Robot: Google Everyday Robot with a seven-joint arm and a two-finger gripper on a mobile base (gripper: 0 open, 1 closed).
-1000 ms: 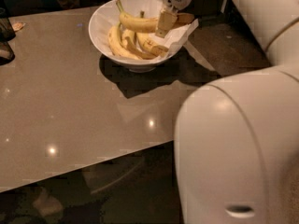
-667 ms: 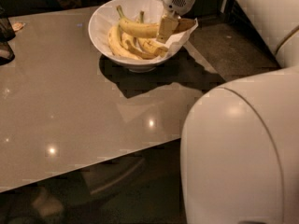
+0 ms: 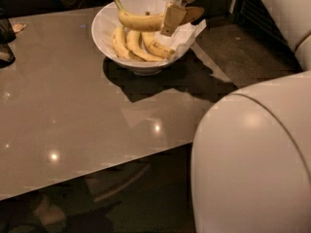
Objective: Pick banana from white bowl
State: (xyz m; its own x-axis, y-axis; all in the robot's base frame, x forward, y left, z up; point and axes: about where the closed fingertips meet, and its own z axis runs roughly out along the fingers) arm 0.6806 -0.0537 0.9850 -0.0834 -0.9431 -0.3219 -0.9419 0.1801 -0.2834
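**Item 1: desk** (image 3: pixel 73 110). Glossy grey-beige top with several small light reflections. It fills the left and middle of the camera view, and its near edge runs diagonally towards the lower left.

**Item 2: white bowl** (image 3: pixel 104 30). Wide, round and glossy. It stands on the desk close to the far edge, towards the far right corner, and casts a dark shadow towards the near edge.

**Item 3: paper lining** (image 3: pixel 188 33). White and creased, spilling over the bowl's right rim.

**Item 4: banana** (image 3: pixel 138 21). Long and deep yellow. It lies roughly level above the bowl's interior, raised clear of the other fruit. Its greenish stem points to the bowl's far left rim and its brownish tip passes over the right rim.

**Item 5: gripper** (image 3: pixel 168 27). It reaches down from the far edge over the bowl's right half and is closed on the banana towards its right end. One tan finger crosses in front of the fruit; the other finger is hidden behind it.

**Item 6: shorter bananas** (image 3: pixel 133 45). Three paler ones, resting side by side in the bowl beneath the held one.

**Item 7: robot arm casing** (image 3: pixel 252 154). Large, white and rounded, beyond the desk's right edge in the foreground.

**Item 8: dark objects** (image 3: pixel 6 38). At the desk's left edge; their kind cannot be told.
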